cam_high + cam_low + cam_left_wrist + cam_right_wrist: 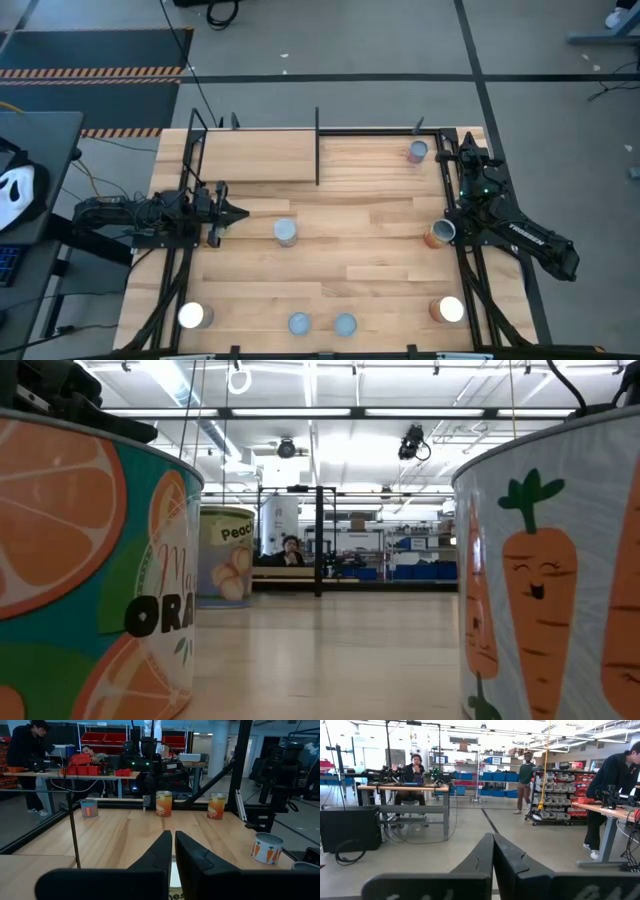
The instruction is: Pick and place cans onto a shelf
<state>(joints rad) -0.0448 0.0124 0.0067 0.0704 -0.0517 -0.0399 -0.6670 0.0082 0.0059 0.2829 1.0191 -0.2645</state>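
Several cans stand upright on the wooden tabletop: one mid-table (285, 232), one at the far right (416, 151), one at the right (440, 233), and several along the near edge (298, 323). The shelf (258, 156) stands at the far left with nothing on its board. My left gripper (240, 212) is shut and empty, just left of the mid-table can. It points toward the table's right in the left wrist view (173, 845). My right gripper (466, 150) is shut and empty at the far right, pointing out past the far edge in the right wrist view (493, 847).
Black frame rods run along both table sides (470, 290). In the low view, an orange-label can (90, 560) and a carrot-label can (550, 560) stand close by, with a peach can (225, 555) farther back. People sit and stand in the room beyond (415, 770).
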